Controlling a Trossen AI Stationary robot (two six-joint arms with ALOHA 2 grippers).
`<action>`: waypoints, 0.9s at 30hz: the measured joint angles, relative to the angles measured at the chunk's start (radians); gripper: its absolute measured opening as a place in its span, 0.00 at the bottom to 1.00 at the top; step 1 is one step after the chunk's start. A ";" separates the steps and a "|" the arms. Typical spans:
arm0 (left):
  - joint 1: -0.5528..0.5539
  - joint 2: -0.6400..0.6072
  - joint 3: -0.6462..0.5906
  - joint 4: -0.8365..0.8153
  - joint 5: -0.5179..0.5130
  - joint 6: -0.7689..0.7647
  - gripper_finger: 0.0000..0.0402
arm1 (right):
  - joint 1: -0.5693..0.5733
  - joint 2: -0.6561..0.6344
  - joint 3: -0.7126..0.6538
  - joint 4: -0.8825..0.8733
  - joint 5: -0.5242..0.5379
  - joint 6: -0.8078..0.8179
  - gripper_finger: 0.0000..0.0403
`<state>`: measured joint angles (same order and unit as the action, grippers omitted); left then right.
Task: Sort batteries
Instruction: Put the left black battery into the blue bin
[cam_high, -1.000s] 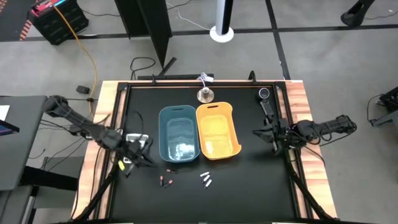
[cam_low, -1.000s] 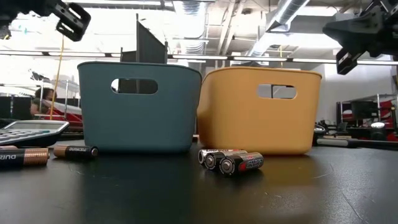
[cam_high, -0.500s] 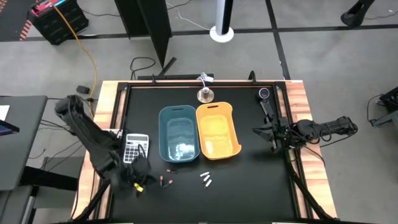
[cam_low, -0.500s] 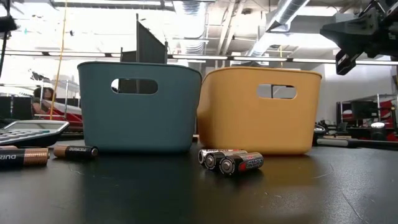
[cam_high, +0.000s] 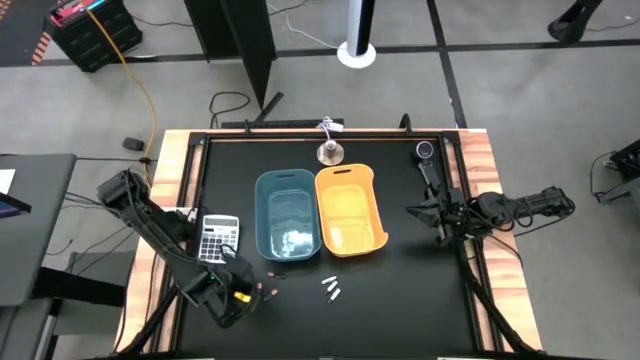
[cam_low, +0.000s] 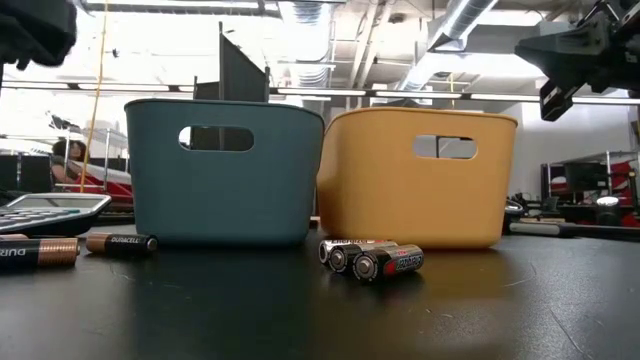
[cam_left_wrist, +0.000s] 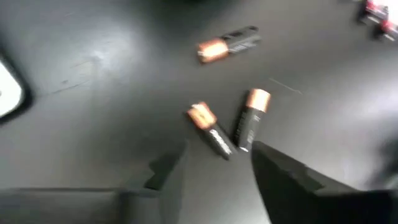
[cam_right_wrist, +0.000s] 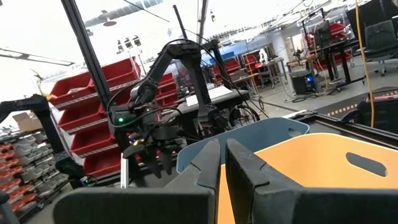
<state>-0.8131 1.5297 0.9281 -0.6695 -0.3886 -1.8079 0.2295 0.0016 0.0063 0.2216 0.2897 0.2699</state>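
Observation:
Three dark batteries with copper ends lie flat on the black table: one (cam_left_wrist: 227, 43) alone, and a pair (cam_left_wrist: 211, 132) (cam_left_wrist: 250, 118) side by side in front of the blue bin (cam_high: 287, 215). A small cluster of white batteries (cam_high: 330, 289) lies in front of the yellow bin (cam_high: 350, 208), and it also shows in the low view (cam_low: 370, 258). My left gripper (cam_left_wrist: 219, 154) hangs open just over the pair's near ends and touches nothing; it also shows from above (cam_high: 243, 296). My right gripper (cam_right_wrist: 222, 163) is shut and holds nothing, above the table's right side (cam_high: 440, 215).
A calculator (cam_high: 218, 238) lies left of the blue bin, under my left arm. A small bell-shaped object (cam_high: 328, 152) stands behind the bins. A black stick gadget with a round head (cam_high: 428, 165) lies at the far right. Both bins stand side by side mid-table.
My left arm has swung from over the calculator toward the table's near edge, then right toward the dark batteries, where its gripper hangs now. The batteries and bins have stayed where they were.

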 joint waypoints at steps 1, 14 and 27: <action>0.010 0.005 -0.003 -0.001 0.006 -0.012 0.50 | 0.000 0.000 0.000 0.000 0.000 0.001 0.11; 0.081 0.076 -0.011 0.045 0.122 -0.056 0.52 | -0.001 0.000 0.000 -0.002 0.000 0.002 0.11; 0.124 0.135 -0.009 0.093 0.155 -0.050 0.52 | -0.001 0.000 0.000 -0.004 0.000 0.001 0.11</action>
<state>-0.6890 1.6643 0.9187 -0.5768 -0.2340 -1.8577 0.2287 0.0014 0.0063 0.2179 0.2893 0.2707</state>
